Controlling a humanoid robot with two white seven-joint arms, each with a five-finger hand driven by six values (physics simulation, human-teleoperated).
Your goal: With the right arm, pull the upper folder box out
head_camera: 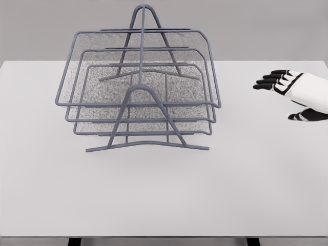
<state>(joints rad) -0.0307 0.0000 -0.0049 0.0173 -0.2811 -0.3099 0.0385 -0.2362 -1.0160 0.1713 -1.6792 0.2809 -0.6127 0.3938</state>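
Three wire trays sit stacked in a grey rack (139, 97) on the white table (164, 195), head view only. Right hand (291, 92) comes in from the right edge, fingers stretched flat and relaxed, holding nothing, over the table. Upper folder box (138, 69) lies well off to the hand's left, untouched, top of the stack.

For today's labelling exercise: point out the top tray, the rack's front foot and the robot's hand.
top tray (138, 104), head view, front rim
front foot (147, 144), head view, base bar
right hand (293, 87), head view, back of hand
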